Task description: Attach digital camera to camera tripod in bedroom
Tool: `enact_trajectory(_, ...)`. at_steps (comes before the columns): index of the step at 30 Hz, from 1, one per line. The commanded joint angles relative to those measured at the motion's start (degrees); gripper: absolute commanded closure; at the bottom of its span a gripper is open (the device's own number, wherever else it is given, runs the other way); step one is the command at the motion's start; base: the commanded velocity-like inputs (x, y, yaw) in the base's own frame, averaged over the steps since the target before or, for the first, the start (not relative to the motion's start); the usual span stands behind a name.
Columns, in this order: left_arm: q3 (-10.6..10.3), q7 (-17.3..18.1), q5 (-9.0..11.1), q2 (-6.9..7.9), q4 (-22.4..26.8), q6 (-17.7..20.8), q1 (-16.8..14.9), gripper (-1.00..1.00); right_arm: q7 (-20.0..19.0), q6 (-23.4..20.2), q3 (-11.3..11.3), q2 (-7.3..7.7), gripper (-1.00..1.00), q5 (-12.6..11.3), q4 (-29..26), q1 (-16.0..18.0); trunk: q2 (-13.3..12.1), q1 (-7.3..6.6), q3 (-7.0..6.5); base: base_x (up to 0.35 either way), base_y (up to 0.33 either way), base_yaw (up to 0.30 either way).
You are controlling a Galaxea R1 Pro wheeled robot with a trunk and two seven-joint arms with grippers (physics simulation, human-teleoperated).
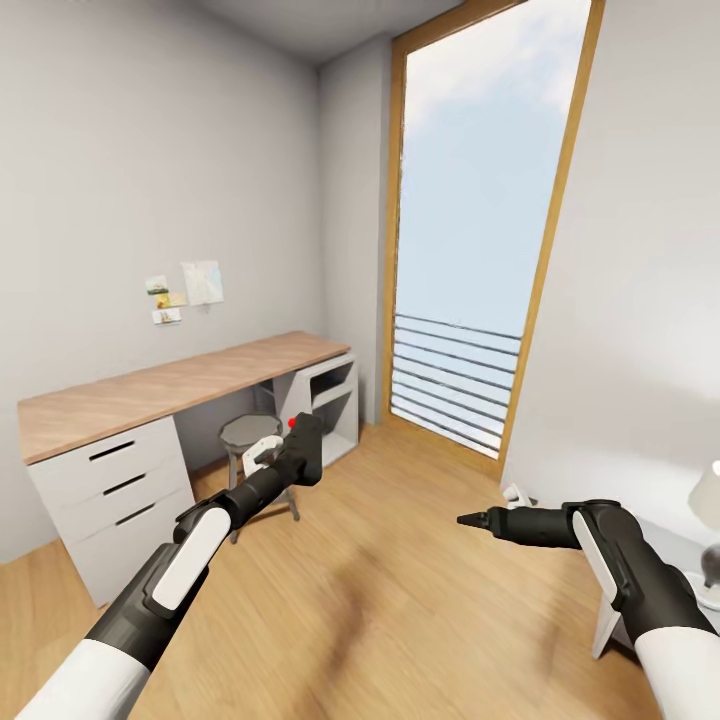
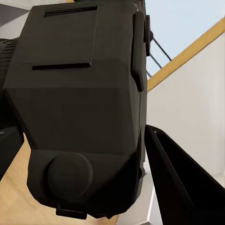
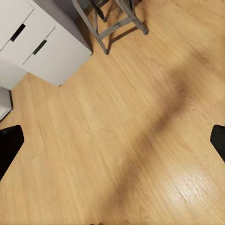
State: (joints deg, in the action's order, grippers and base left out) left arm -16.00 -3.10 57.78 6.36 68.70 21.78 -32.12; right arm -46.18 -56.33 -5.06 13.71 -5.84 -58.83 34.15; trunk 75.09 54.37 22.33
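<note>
Left gripper (image 1: 297, 452) clamped on the digital camera (image 1: 305, 445), held in front of the desk (image 1: 170, 385). Right gripper (image 1: 470, 520) looks open, empty. Camera looks rigid, light, smooth-faced; keep hold on the flat body sides, clear of the red button.

One digital camera (image 1: 305, 447), clamped in the left tool (image 1: 290, 455); one table (image 1: 150, 385) beyond that tool, with three drawers (image 1: 115, 485) beneath it; one stool (image 1: 252, 440) just behind the left tool; two tools in all, the right tool (image 1: 468, 519) empty; one window (image 1: 480, 210); one lamp (image 1: 706, 515) beside the right arm.
</note>
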Motion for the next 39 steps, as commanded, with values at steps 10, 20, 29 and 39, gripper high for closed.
enact_trajectory(10,-0.09,-0.40,0.50,0.06,0.04,0.05,-0.04,1.00,0.21,-0.45,-0.04,0.01,-1.00,-0.49,0.00,0.04,-3.98,-2.20,-1.73,0.000,0.000,0.000)
enact_trajectory(20,-0.07,-0.50,0.50,0.01,-1.78,-0.19,-0.04,1.00,0.21,-0.45,-0.04,0.01,-1.00,-0.49,-0.01,0.05,-7.99,-4.40,-3.53,0.000,0.000,0.000)
enact_trajectory(29,-0.12,-0.51,0.40,-0.02,-2.51,-0.49,-0.04,1.00,0.21,-0.45,0.04,0.01,-1.00,-0.49,0.00,0.04,-11.60,-6.38,-5.14,0.000,0.000,0.000)
enact_trajectory(39,-0.16,-0.51,0.40,-0.03,-2.51,-0.51,-0.04,1.00,0.21,-0.45,-0.02,0.01,-1.00,-0.46,0.00,0.04,-15.61,-8.57,-6.94,0.000,0.000,0.000)
